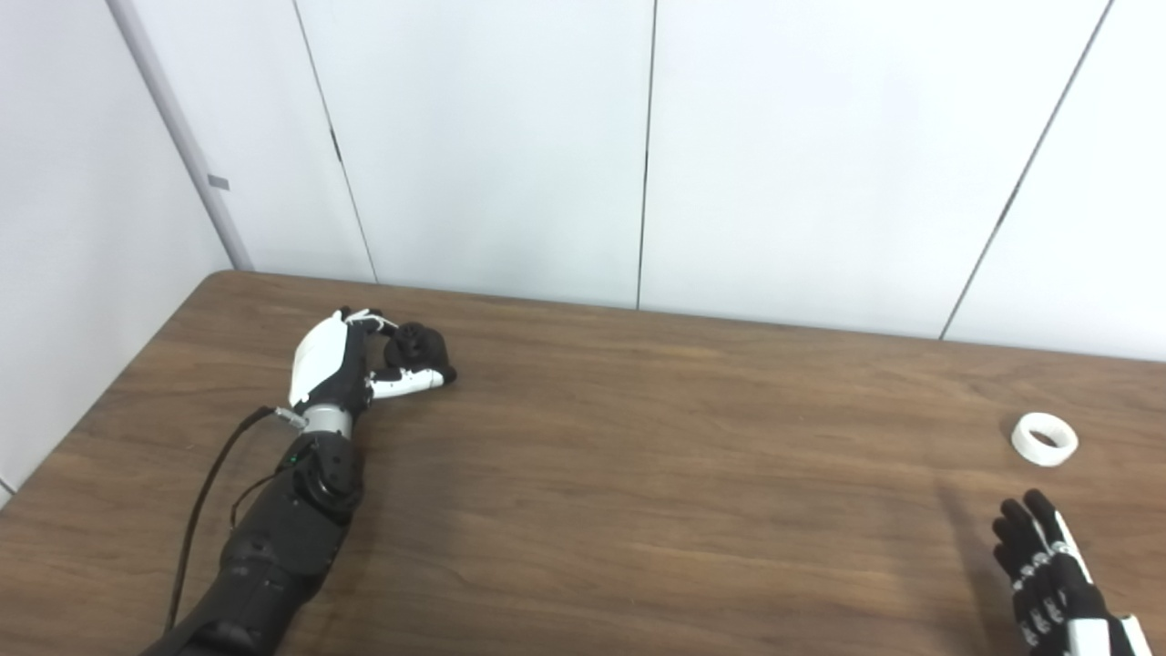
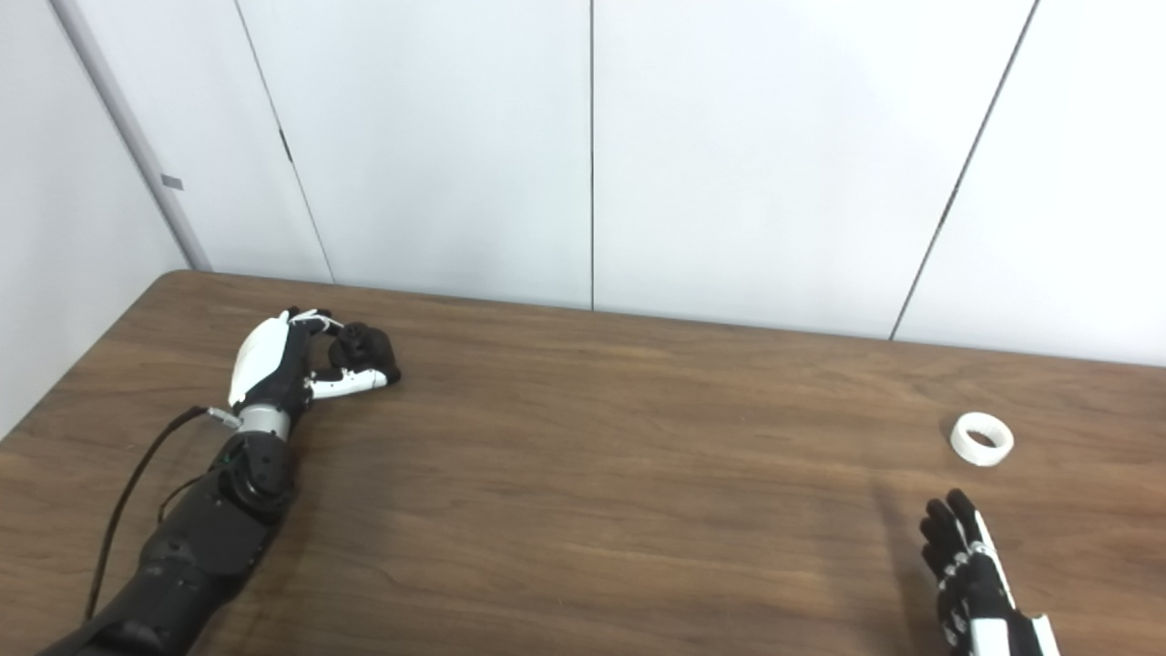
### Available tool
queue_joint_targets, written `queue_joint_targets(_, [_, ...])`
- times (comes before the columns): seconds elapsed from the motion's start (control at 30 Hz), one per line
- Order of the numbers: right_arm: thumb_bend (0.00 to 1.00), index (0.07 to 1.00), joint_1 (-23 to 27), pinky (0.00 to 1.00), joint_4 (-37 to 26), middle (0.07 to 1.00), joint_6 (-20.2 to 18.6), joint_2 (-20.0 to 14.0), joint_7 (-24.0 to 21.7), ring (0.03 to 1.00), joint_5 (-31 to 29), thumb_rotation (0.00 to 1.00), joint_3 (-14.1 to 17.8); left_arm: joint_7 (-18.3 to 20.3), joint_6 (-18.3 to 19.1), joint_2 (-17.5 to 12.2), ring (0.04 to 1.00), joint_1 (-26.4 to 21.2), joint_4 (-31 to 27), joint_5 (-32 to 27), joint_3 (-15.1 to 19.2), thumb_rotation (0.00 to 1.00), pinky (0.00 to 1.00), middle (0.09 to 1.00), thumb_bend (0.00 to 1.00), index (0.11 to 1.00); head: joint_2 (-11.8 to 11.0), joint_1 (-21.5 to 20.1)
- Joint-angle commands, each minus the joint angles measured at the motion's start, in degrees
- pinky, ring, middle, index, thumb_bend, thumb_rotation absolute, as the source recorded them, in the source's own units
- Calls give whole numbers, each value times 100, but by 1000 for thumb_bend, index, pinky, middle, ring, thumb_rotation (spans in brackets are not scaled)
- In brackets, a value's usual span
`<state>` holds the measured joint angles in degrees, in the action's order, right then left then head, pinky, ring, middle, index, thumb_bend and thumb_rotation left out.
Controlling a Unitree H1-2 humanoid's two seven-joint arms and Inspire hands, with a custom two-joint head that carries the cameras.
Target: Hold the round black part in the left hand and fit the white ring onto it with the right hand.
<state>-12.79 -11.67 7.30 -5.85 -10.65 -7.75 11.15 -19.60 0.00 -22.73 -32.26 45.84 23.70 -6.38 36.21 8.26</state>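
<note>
Left eye view, left robot hand (image 1: 351,360) gripping round black part (image 1: 417,344), white ring (image 1: 1045,438) apart

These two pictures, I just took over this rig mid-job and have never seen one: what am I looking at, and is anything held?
Both pictures come from two cameras side by side on the robot's head, looking down at a brown wooden table. The arms enter from the bottom edge. The left hand is curled around the round black part, apparently low at the table. The right hand is open and holds nothing. The white ring lies on the table just beyond its fingertips, untouched.
</note>
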Motion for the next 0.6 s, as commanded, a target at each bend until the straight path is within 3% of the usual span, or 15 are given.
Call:
queue_joint_targets(0.0, [652,978,-662,981,149,955,103,-120,-37,958,-73,947,-17,39,64,-50,1000,-34,122,71,-64,48,1000,872,523,486,7,6])
queue_joint_targets(0.3, [684,971,-669,968,137,942,33,-78,22,963,53,947,-34,-13,-17,-90,1000,74,-35,126,-149,49,1000,871,524,486,-91,-122])
queue_joint_targets(0.57, [659,962,-623,958,175,934,131,-44,-19,950,55,947,-90,59,-32,-145,1000,349,-749,364,-306,52,1000,865,524,486,-12,-137])
